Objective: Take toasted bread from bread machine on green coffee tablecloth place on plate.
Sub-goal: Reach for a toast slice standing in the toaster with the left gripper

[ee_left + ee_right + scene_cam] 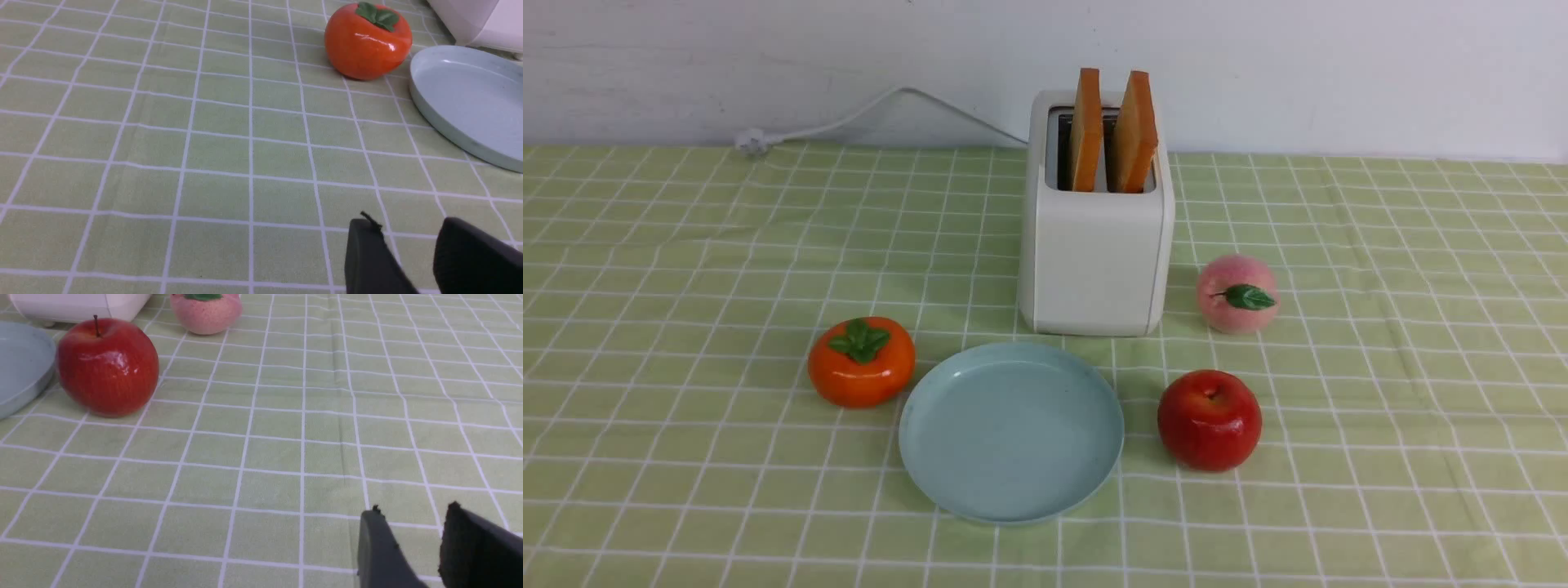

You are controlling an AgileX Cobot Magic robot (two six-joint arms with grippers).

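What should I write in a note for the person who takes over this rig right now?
Left gripper: open, empty, over the green tablecloth.
Right gripper: open, empty, over the same cloth.
Toast: left slice and right slice both stand in the toaster slots.
Blue-grey plate, in front of the toaster, holds nothing.
Done: nothing yet. Left: lift each slice and lay it on the plate.

Front view looks down across the tablecloth point(686, 245); both wrist views skim it low, each catching the plate point(1013, 433).
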